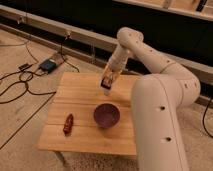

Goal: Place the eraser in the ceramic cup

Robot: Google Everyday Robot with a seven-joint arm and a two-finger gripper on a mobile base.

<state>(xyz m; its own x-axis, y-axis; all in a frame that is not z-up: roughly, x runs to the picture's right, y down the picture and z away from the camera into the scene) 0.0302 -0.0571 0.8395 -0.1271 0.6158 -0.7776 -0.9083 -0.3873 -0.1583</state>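
Observation:
My gripper (106, 84) hangs above the back middle of the wooden table (75, 97), pointing down. It is shut on the eraser (106, 80), a small block with orange, black and white on it, held clear of the tabletop. The ceramic cup is hidden behind my arm, which covers the right side of the table.
A wide purple bowl (106, 115) stands just in front of and below the gripper. A small dark-red elongated item (68, 123) lies at the front left. A dark box (48, 65) and cables (20, 87) lie on the floor to the left. A low wall runs behind the table.

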